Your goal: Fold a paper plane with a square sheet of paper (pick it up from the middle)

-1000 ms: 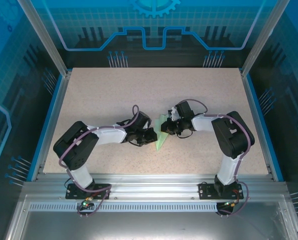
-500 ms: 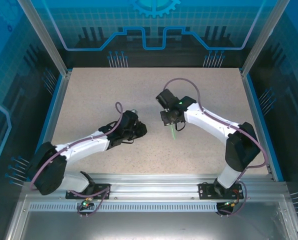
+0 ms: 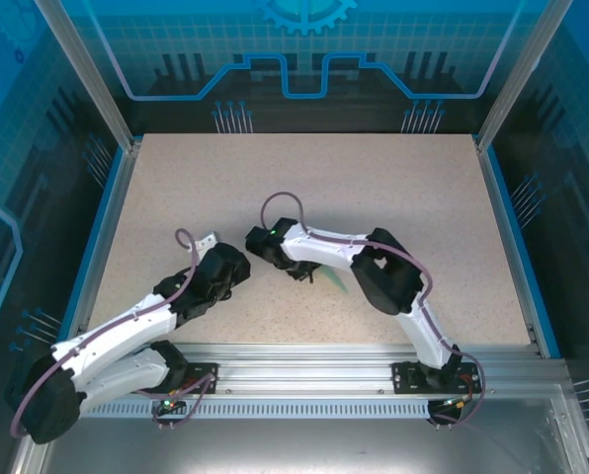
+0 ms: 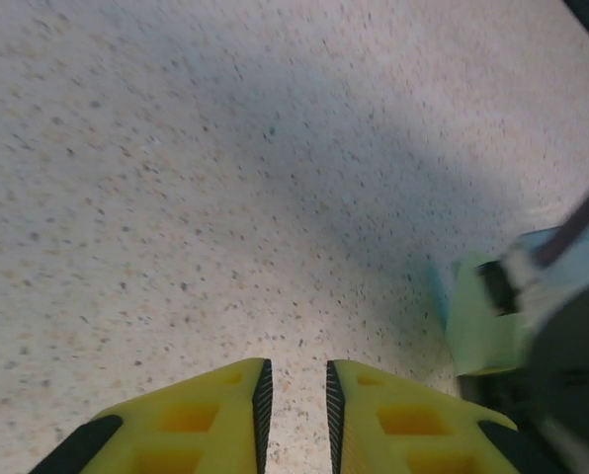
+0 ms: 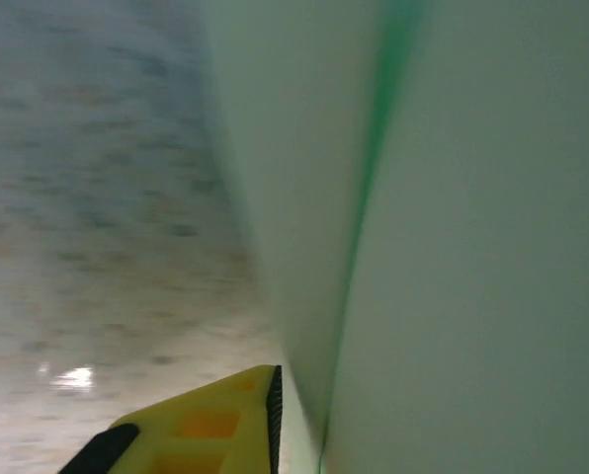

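Observation:
The paper plane [image 3: 338,282] is a pale mint-green folded strip on the near middle of the table, sticking out beside my right gripper [image 3: 309,274]. In the right wrist view the paper plane [image 5: 472,247] looms close and blurred, with a dark green crease. It lies right against the one yellow finger [image 5: 206,430] that shows and hides the other finger. My left gripper [image 3: 227,262] hovers left of it. Its fingers [image 4: 225,415] stand a narrow gap apart over bare table with nothing between them. The paper plane [image 4: 477,331] shows at that view's right edge.
The speckled beige table [image 3: 304,178] has blue side rails and metal posts. The right arm's elbow [image 3: 383,276] is bent low just right of the paper. The left arm stretches from its base at the near left.
The right gripper has turned almost on the spot, with the paper still beside it. The left arm has drawn back toward the near left, away from the paper.

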`<state>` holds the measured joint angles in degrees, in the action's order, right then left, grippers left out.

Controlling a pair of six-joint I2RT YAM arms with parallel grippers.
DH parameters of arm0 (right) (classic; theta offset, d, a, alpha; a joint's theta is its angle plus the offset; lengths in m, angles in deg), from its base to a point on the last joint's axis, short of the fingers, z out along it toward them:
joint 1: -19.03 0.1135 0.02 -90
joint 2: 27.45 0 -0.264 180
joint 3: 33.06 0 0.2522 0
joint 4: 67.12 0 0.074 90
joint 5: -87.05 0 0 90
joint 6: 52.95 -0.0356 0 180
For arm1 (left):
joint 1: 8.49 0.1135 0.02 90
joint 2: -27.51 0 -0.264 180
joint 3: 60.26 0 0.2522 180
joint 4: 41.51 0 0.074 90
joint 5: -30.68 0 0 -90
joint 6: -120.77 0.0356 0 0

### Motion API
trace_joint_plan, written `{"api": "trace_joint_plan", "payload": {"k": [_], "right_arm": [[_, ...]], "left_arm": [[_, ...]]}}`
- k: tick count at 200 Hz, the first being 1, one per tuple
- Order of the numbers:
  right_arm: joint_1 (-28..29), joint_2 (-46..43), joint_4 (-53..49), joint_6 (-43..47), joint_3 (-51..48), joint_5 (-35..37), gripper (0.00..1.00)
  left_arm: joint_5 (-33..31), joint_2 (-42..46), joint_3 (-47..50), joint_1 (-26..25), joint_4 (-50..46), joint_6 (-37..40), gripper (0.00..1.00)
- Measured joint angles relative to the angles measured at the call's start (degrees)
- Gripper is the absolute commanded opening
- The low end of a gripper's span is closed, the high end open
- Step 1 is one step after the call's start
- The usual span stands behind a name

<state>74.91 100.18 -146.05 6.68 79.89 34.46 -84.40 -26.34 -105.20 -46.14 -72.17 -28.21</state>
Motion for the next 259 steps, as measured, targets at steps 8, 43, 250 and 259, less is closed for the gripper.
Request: {"api": "trace_joint_plan", "payload": {"k": [8,43,250,259], "right_arm": [[0.9,1.0,0.1,-0.3,1.2,-1.3,0.31],[3.0,1.3,1.2,-0.1,2.6,-7.4,0.45],[-19.6,-34.6,38.4,2.4,-42.8,-57.6,0.08],[-19.6,-33.1,38.9,2.6,-42.5,-58.3,0.08]], "left_arm": [[-1.2,1.5,0.2,0.0,-1.2,-0.3,0.29],[-3.7,5.3,1.9,0.0,-3.8,-1.4,0.3],[14.3,-17.2,-3.8,-2.0,3.3,4.1,0.34],[14.8,-18.7,-4.8,-2.7,3.4,4.1,0.34]]}}
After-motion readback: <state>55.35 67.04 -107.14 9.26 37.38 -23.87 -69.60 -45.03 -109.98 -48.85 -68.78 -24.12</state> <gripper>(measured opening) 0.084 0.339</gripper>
